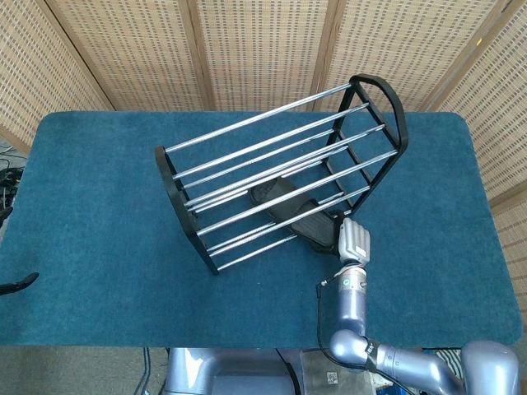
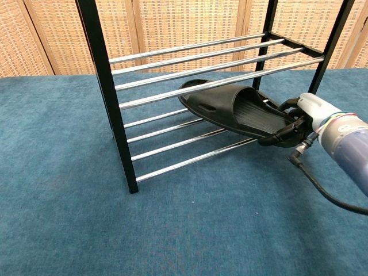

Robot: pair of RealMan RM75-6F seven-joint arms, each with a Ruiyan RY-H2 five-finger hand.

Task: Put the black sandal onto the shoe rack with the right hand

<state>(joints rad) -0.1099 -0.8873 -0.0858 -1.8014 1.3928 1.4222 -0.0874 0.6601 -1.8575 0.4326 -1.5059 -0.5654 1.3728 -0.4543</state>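
The right hand (image 2: 299,118) is gripping the heel of the black rubber sandal (image 2: 233,109), feeding it toe-first between the 2 tiers of the black-framed, chrome-barred shoe rack (image 1: 272,160), probably so the sole settles flat across the lower bars. Only a dark fingertip of the left hand (image 1: 18,284) is showing at the bench (image 1: 99,206) edge, so I cannot tell its state.

blue carpeted table (image 1: 99,247) | wicker screen (image 1: 263,41) behind | cables (image 1: 10,177) at left edge

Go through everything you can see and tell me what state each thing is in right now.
black sandal: gripped at the heel, toe pushed in over the lower-tier bars, tilted.
right hand: holding the sandal's heel, at the rack's front.
shoe rack: upright on the blue table.
left hand: only a dark tip shows at the left edge; state unclear.
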